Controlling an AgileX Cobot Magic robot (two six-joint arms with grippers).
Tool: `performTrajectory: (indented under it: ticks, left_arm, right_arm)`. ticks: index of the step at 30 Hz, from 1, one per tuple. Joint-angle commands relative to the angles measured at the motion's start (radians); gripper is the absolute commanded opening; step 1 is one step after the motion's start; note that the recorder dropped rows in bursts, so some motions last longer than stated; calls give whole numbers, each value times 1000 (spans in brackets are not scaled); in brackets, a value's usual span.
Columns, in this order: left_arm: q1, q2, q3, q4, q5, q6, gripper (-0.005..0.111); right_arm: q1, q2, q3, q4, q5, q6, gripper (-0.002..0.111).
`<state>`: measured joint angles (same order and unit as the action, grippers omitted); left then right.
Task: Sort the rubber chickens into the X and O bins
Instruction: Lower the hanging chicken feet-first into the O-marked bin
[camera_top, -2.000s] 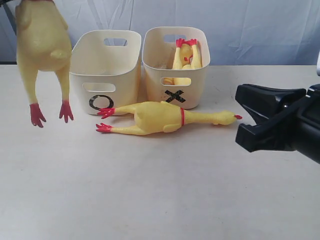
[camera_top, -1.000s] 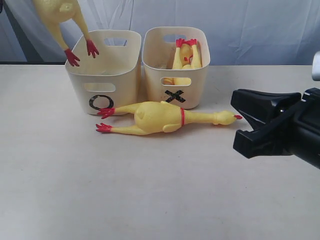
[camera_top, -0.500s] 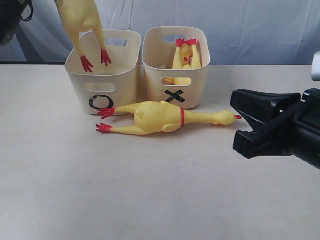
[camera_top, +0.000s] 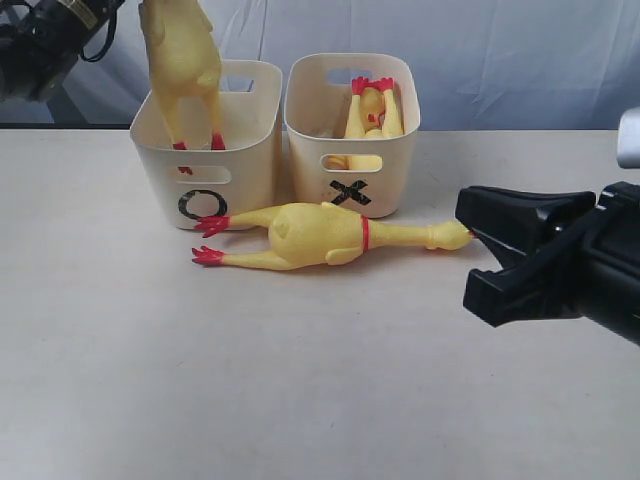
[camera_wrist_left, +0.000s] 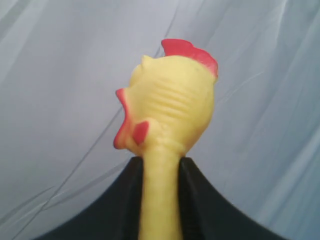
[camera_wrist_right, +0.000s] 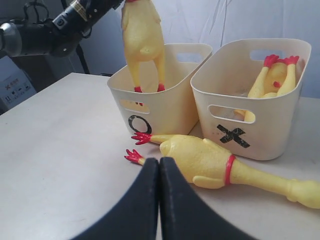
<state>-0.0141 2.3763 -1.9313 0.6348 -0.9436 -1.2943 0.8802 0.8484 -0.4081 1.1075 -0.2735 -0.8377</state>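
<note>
Here the left gripper (camera_wrist_left: 161, 164) is clamped on the neck of a chicken (camera_top: 183, 60), one black finger (camera_wrist_left: 125, 200) on each side, just under the head with its red comb. This chicken hangs with the head up over the O bin (camera_top: 250, 170). Its body is above the rim, and its red feet are already inside the bin, near the front wall. A bit of red shows through the front handle slot.

The X bin (camera_top: 395, 170) stands just beside the O bin, to its right in the exterior view. Inside it a second chicken (camera_top: 372, 110) leans against the back wall with the feet up.

A third chicken (camera_top: 310, 235) lies on the table (camera_top: 300, 390), just in front of both bins. Its feet point to the O mark and its head to the right.

The right gripper (camera_wrist_right: 159, 165) has its fingers pressed together and holds nothing. It is high over the table, not touching the lying chicken.
</note>
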Motion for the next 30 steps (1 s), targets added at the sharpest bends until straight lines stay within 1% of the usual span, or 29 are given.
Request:
performTrajectory:
  ticks: [1, 6, 10, 22, 25, 30]
  left_arm:
    - [-30, -4, -5, -78, 96, 21, 0]
    - [-48, -3, -5, -89, 146, 49, 0]
    - [-60, 5, -5, -87, 214, 49, 0]
    - [-69, 45, -5, -79, 256, 47, 1]
    - [-69, 45, -5, -79, 256, 49, 8]
    - [-69, 45, -5, -80, 256, 49, 24]
  right_arm:
    - [1, -7, 3, -1, 8, -2, -1]
    - [1, -7, 3, -1, 10, -2, -1]
    - [1, -7, 3, -1, 10, -2, -1]
    - [1, -7, 3, -1, 13, -2, -1]
    - [1, -7, 3, -1, 13, -2, -1]
    - [1, -7, 3, -1, 14, -2, -1]
